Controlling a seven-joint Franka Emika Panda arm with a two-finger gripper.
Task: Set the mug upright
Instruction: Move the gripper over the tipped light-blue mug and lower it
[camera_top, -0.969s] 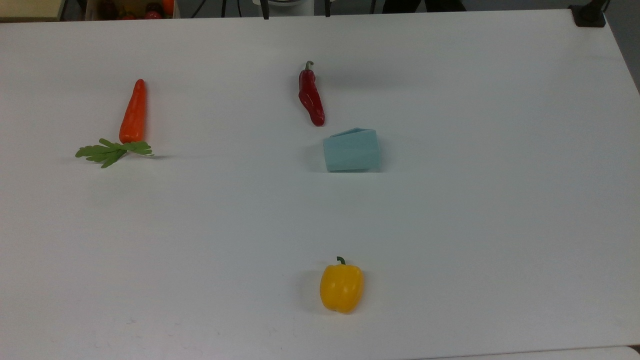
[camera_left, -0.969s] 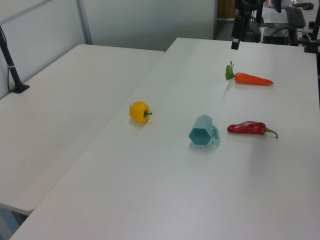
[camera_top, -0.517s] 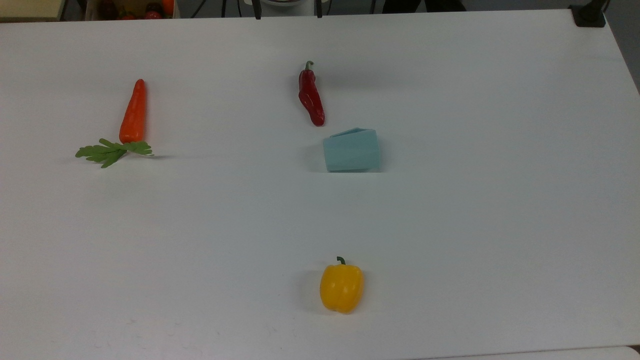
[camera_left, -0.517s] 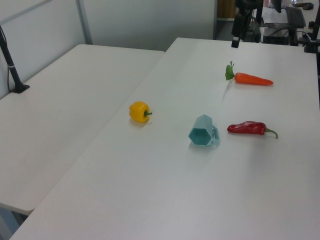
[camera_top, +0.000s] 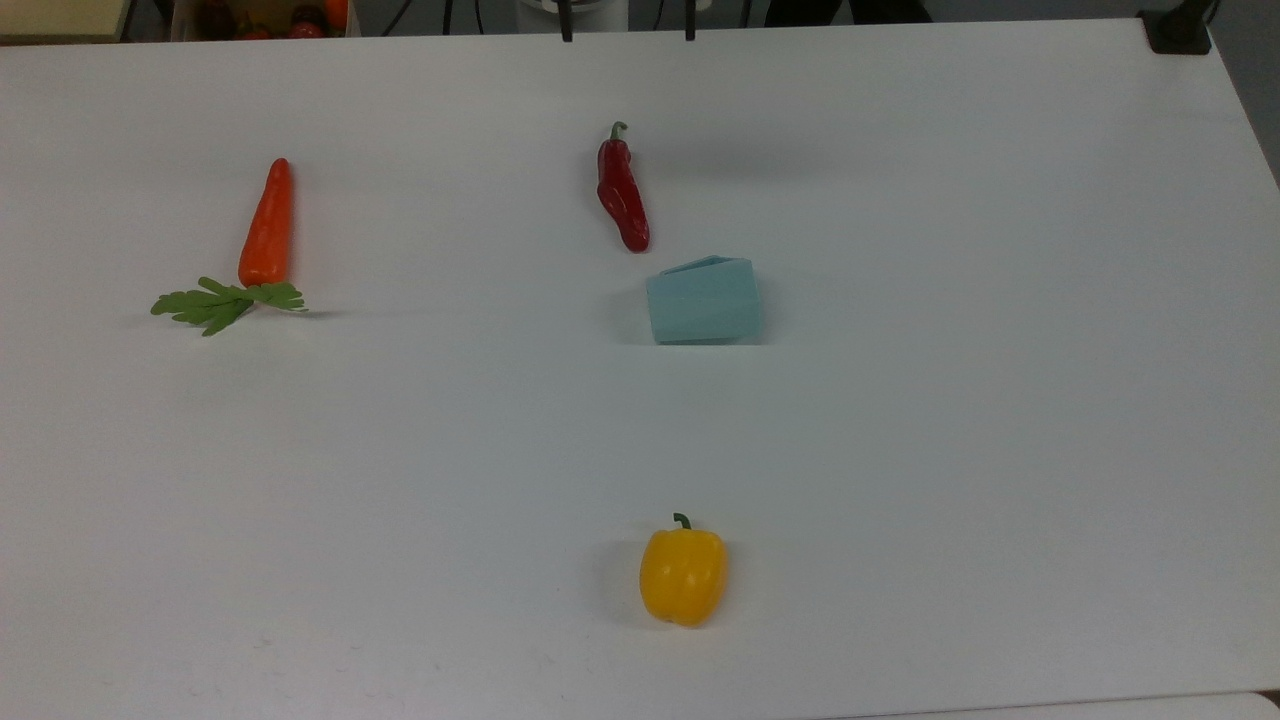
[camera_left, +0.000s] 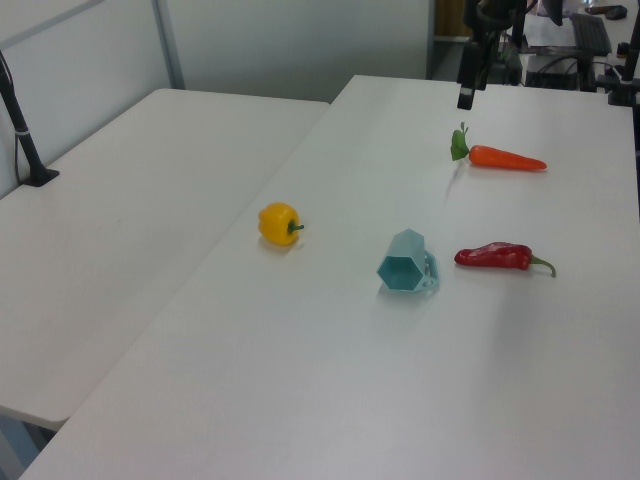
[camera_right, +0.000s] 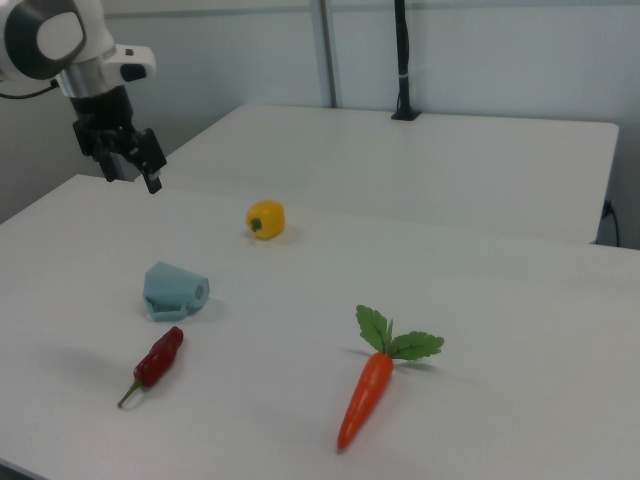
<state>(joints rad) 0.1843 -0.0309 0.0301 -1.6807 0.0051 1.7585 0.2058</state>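
Tool (camera_top: 627, 25): in the top view we see two dark finger tips at the far edge; the rest is cut off.
Tool, left view: we cannot tell whether its fingers stand apart.
Mug (camera_top: 704, 299): in the top view we cannot see into its mouth.
Table (camera_right: 520, 400): its near edge is cut off in the right view.
Box (camera_top: 262, 18): far left in the top view, cropped; contents too small to tell.

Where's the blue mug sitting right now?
The pale teal faceted mug lies on its side near the white table's middle in the top view, just below the red chili pepper.
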